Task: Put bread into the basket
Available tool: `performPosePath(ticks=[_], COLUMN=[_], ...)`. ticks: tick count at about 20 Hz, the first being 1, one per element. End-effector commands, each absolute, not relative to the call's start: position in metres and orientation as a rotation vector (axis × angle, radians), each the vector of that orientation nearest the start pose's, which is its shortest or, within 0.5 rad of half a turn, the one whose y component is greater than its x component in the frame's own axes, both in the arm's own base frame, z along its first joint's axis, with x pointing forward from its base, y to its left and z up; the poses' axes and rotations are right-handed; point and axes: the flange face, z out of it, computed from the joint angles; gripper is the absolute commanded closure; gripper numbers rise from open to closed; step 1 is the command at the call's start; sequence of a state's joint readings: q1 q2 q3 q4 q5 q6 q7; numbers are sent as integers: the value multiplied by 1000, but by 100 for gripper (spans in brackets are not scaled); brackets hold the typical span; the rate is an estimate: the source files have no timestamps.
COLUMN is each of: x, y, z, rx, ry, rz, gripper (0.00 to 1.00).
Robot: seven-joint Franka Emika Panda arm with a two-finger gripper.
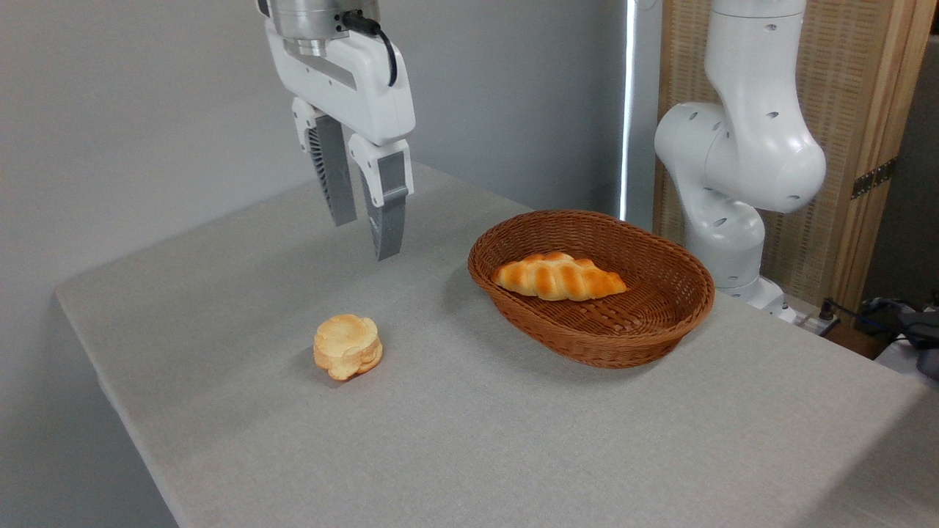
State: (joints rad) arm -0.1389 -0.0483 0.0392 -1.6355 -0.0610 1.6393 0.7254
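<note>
And here we are, looking at the basket (591, 287), our marker for everything else on this grey table (513, 440). It sits toward the right of the tabletop, oval, brown wicker, with a braided rim. Inside it we see the bread (559, 277), the braided golden-orange loaf, lying flat on the woven bottom, long axis running left to right, its right tip pointing toward the basket's right-hand wall. It rests in the left and middle part of the bowl, close to the near-left rim.

Up and to the left of the basket hangs the gripper (363, 220), well above the table surface and clear of the basket's rim. We see its two grey fingers (387, 213) pointing down with a visible gap between them, and nothing held in that gap. The fingers touch neither the table nor any bread.

Down to the left of the basket, well apart from it, we find a small round pale bun (348, 346) sitting on the cloth, almost directly below the gripper. To the right of the basket, just behind its far-right rim, stands the white arm base (733, 169), in front of a wooden panel (866, 125).
</note>
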Motion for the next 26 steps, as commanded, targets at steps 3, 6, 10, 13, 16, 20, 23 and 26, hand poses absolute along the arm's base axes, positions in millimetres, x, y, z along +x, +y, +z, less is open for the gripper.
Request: performPosePath(ticks=[3,6,10,13,16,20,23,26], x=[551,550,552,551,546,546,546,546], y=[-59,-69,-64,-70,-72,-72,-72,-73], z=[629,628,627,625,623,624,624,625], rx=[-2987,-2964,-2965,-2948,-2948,-2953,-2952,-2950], ry=[1168,1201,1194,1211,1228,1220,1222,1225], rz=[-98,-90,-87,-72,-21,-21,-21,-23], gripper=[0,0,0,0,0,0,0,0])
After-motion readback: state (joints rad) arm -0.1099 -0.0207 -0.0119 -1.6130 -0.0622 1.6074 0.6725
